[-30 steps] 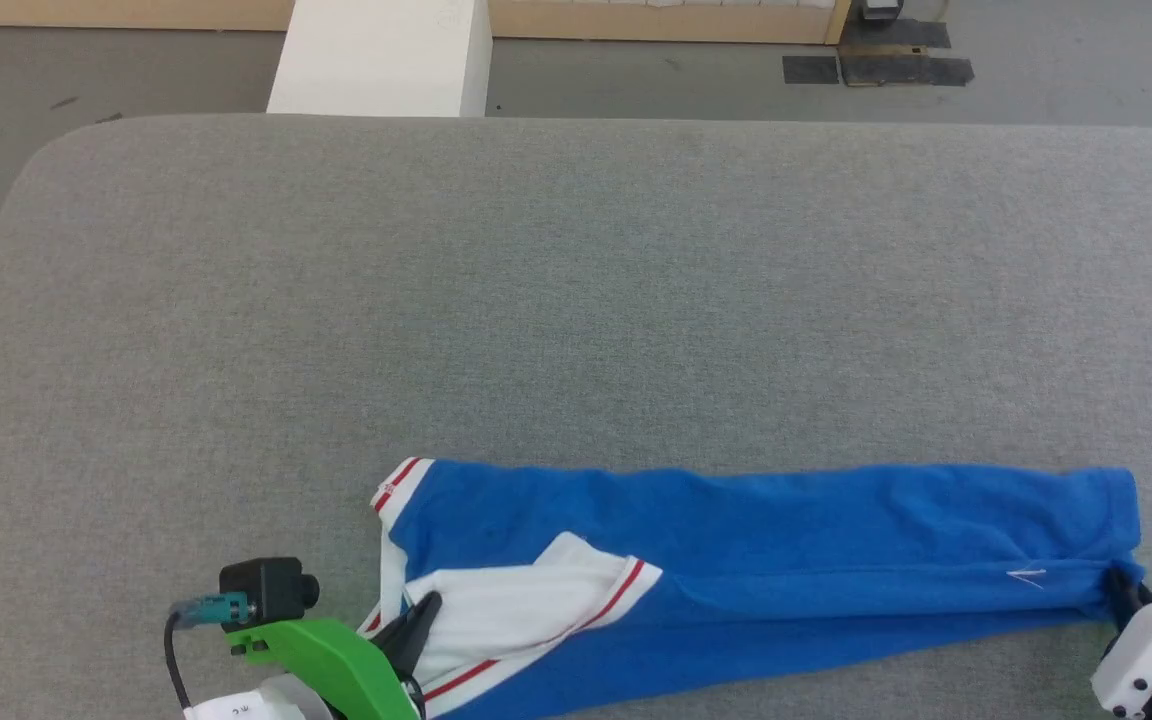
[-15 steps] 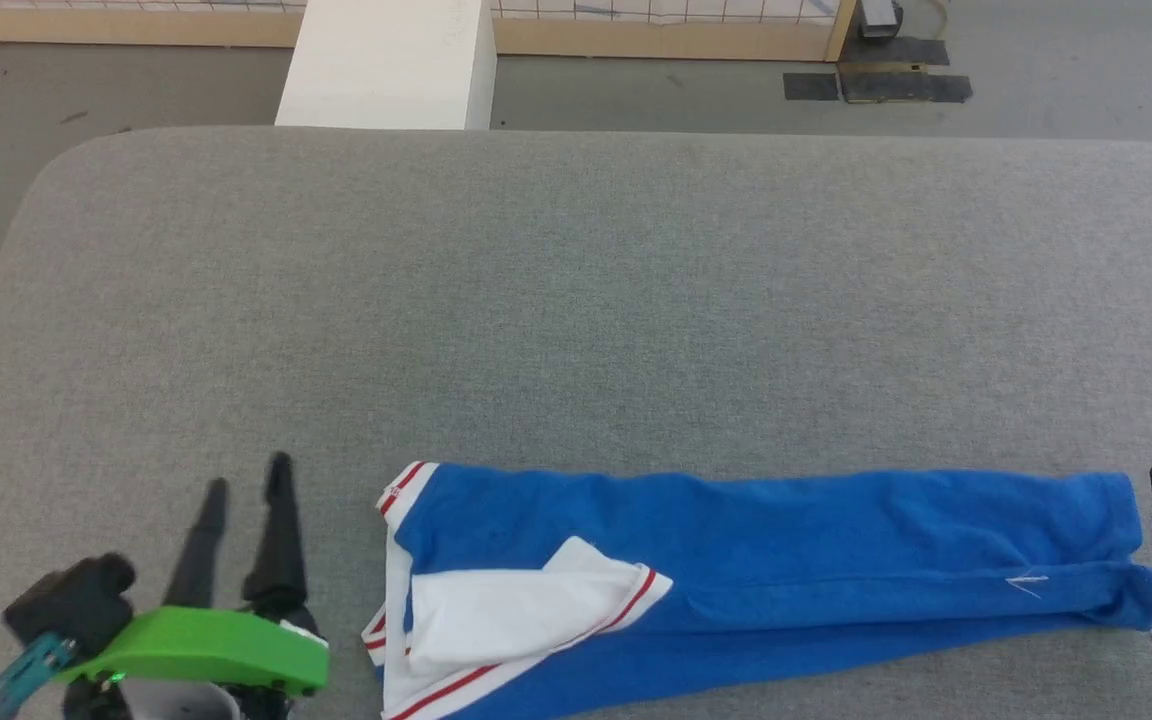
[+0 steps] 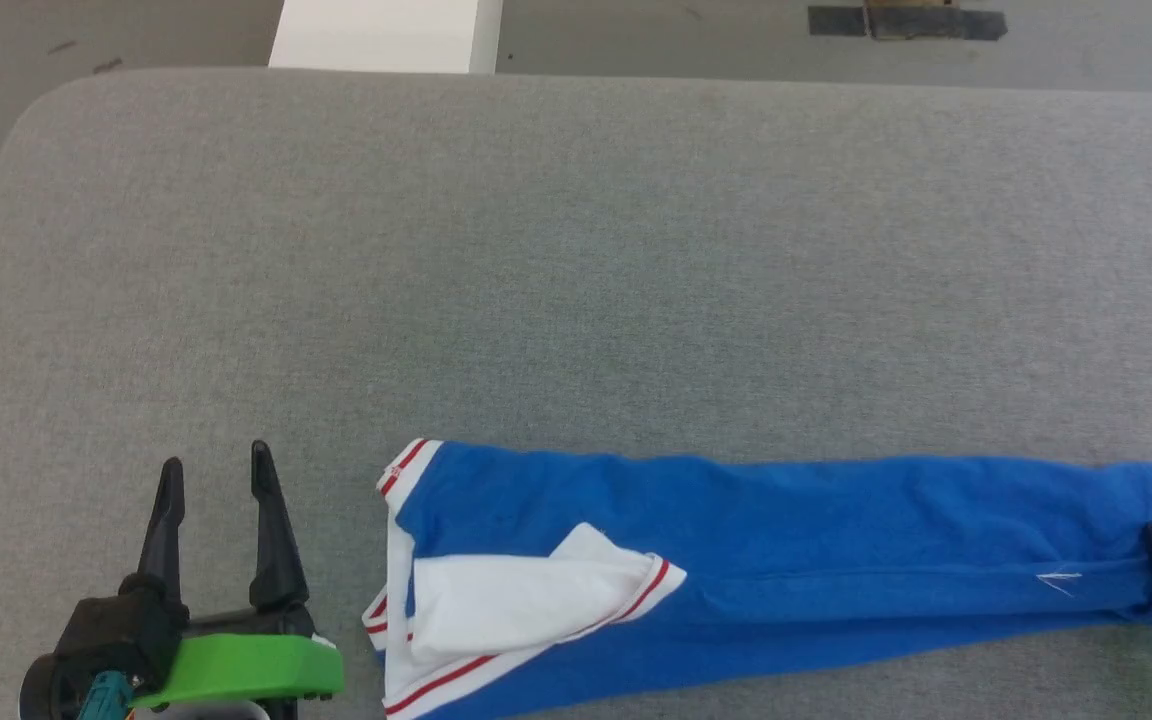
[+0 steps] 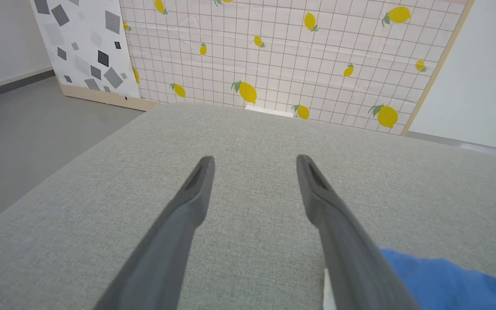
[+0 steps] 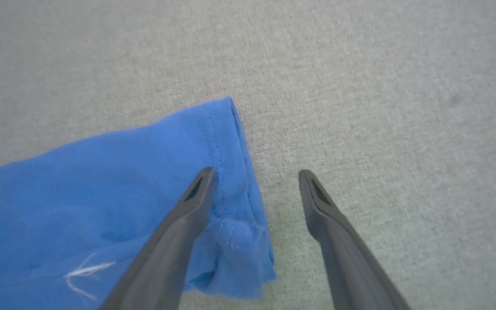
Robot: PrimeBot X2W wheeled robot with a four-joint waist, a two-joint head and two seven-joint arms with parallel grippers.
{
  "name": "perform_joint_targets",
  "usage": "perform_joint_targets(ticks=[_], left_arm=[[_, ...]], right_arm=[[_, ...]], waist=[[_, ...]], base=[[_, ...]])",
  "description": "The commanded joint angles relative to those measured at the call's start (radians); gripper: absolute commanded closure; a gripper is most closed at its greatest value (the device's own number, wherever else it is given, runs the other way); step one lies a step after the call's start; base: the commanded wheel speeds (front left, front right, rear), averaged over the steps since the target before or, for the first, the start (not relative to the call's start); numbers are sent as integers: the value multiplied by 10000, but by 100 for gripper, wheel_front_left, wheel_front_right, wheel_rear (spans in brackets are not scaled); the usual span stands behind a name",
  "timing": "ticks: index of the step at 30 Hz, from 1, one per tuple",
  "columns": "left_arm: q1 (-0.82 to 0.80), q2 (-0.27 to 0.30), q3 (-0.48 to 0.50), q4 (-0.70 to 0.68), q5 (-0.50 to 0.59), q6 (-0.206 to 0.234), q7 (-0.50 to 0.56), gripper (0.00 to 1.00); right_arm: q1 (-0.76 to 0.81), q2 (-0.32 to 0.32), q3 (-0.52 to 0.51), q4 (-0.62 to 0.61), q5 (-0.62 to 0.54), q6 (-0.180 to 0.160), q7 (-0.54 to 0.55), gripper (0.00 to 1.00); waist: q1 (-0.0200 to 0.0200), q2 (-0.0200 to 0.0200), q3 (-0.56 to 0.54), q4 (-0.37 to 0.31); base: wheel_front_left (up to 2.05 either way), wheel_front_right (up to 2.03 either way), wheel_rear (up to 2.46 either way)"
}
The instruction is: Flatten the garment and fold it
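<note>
Since a second ago, left pincer [image 3: 216, 458] and right pincer [image 5: 256, 171] have both let go and spread wide, and the left has drawn aside.
Folded into a long band, the royal-blue jersey T-shirt with a white sleeve and red-and-white striped trim [image 3: 786, 530] lies along the near edge of the grey fabric-covered desk [image 3: 576, 250]. The left pincer stands empty just beside the sleeve end, apart from it. The right pincer, gripping nothing, has one finger over the blue hem, the other over bare desk.

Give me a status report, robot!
Left gripper open, beside garment. Right gripper open, straddling its hem. Garment lies as long folded strip on grey table. Nothing in the way.
</note>
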Motion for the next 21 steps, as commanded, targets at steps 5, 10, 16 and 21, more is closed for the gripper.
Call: perform_joint_targets(ticks=[5,10,16,21], left_arm=[[-289,-191,99,45,165,-253,-76,0],[-355,-307,160,145,148,-431,-77,0],[-371,-397,202,298,145,-605,-77,0],[-335,-441,201,502,108,-749,-77,0]], right_arm=[[-268,-198,367,576,90,-13,391,0],[-249,-300,718,852,297,-13,1051,41],[-268,-462,532,627,143,-13,1142,100],[-428,-649,90,407,-275,-13,745,100]], waist=[[0,0,399,311],[0,0,454,354],[0,0,287,249],[0,0,11,88]], base=[[0,0,0],[0,0,0],[0,0,0],[0,0,0]])
